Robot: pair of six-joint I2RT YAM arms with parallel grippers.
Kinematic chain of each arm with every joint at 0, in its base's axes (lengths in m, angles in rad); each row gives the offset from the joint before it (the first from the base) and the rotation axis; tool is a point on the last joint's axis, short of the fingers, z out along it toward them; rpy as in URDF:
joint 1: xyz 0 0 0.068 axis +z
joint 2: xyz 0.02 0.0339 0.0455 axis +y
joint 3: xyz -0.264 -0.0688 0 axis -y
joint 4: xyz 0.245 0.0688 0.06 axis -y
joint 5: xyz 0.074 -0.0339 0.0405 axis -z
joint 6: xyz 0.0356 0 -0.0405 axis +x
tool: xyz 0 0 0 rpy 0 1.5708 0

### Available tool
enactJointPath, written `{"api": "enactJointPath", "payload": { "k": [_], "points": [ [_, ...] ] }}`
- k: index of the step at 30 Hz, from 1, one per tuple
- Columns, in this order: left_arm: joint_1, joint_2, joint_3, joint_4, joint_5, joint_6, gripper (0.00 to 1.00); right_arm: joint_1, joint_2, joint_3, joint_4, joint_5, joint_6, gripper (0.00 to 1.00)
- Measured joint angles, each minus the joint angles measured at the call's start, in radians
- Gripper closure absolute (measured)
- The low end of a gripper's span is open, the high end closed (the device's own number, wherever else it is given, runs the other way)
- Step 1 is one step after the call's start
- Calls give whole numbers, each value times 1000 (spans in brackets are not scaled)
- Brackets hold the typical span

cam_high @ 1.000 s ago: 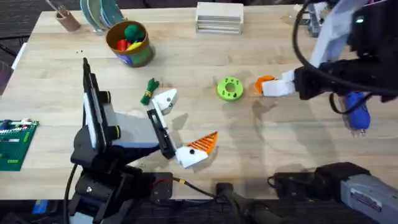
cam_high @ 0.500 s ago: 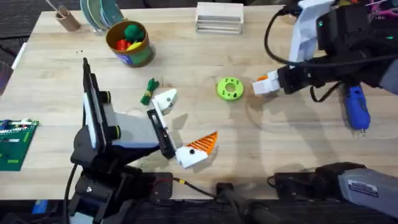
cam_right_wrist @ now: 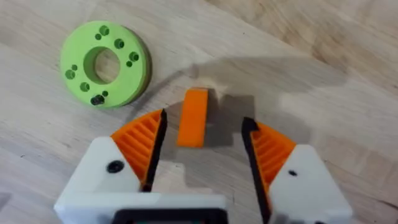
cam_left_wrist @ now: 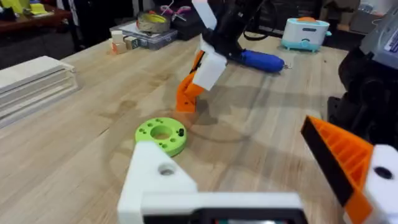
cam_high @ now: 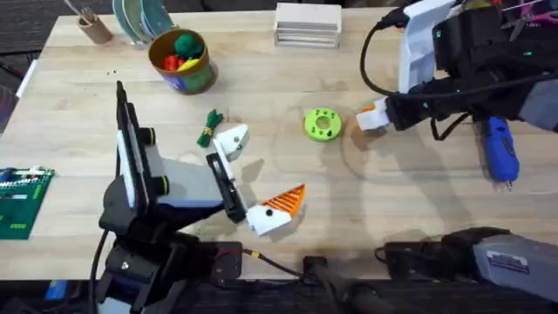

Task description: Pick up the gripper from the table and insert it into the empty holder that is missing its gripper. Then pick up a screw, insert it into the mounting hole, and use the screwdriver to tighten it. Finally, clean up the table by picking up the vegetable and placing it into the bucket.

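The small orange wedge-shaped plastic fingertip is seen lying on the light wooden plank worktop, between the two orange ribbed pads of the right tool, with a gap on each side; that tool is spread wide and has hold of nothing. In the overhead view the right tool is set down just right of a flat bright-green plastic disc with holes, and the orange piece shows at its tip. From the left wrist view the wedge is seen standing on the worktop just beyond the disc, under the white finger of the right tool. The chunky blue cylindrical powered screwdriver lies at the far right of the worktop, partly under the right arm, on its near side. The left tool rests low at the near left, held open and empty; its farther white angular plastic finger block carries no orange tip, while its nearer finger bears an orange ribbed pad. The slender green toy vegetable lies just left of the bare block. The small round green bucket with a yellow-orange rim stands at the far left, with coloured toys inside.
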Motion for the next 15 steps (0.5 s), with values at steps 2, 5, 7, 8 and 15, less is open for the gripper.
{"api": "enactJointPath", "payload": {
  "k": [2, 5, 7, 8, 15],
  "points": [
    [0, 0, 0, 0, 0, 0, 8, 0, 0, 0, 0, 0, 0, 258],
    [0, 0, 0, 0, 0, 0, 8, 0, 0, 0, 3, -1, 0, 472],
    [0, 0, 0, 0, 0, 0, 8, 0, 0, 0, 5, -9, 0, 569],
    [0, 0, 0, 0, 0, 0, 8, 0, 0, 0, 7, -16, 0, 592],
    [0, 0, 0, 0, 0, 0, 8, 0, 0, 0, 24, -45, 0, 767]
  ]
}}
